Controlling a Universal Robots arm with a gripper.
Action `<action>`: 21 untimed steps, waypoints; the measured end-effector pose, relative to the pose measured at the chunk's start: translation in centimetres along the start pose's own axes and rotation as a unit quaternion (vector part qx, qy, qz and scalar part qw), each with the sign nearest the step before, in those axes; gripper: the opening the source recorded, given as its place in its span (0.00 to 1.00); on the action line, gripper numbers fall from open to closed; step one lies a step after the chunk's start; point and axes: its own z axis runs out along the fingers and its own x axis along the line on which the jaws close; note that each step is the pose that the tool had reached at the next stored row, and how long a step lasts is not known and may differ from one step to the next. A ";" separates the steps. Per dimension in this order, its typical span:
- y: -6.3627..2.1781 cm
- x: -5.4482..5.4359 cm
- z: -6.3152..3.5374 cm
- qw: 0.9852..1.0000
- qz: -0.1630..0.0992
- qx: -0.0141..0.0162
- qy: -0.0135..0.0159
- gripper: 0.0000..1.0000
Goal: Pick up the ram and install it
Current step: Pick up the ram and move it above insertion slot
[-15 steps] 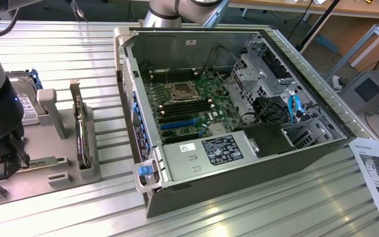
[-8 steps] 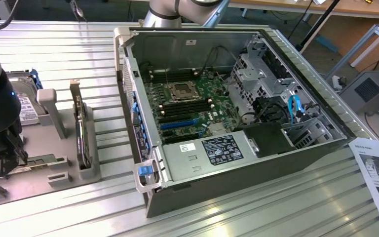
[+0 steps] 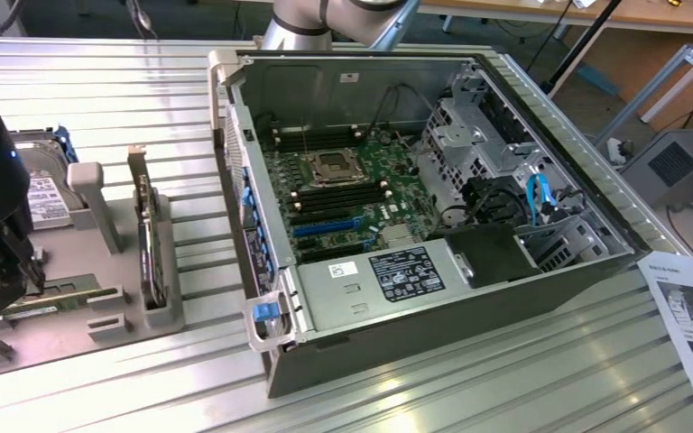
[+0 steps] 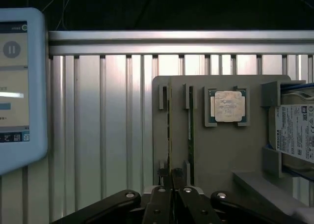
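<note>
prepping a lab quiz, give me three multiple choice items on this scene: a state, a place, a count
1. How is the gripper? A wide open B shut on the ram C shut on the processor chip
2. Where does the processor chip lie? A in the gripper B on the ram C in a recess of the grey tray
3. How many green sticks stand on edge in the tray? A one B two C four
Answers: B, it pinches the ram's end; C, the chip sits in its recess; A, the ram is lifted out and only the other green stick stands there.
</note>
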 end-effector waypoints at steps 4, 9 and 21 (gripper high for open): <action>0.02 0.0 -0.69 1.000 0.000 0.000 0.000 0.12; 0.04 0.0 -1.68 1.000 0.000 0.000 0.000 0.12; 0.12 0.0 -4.46 1.000 0.000 0.000 0.000 0.12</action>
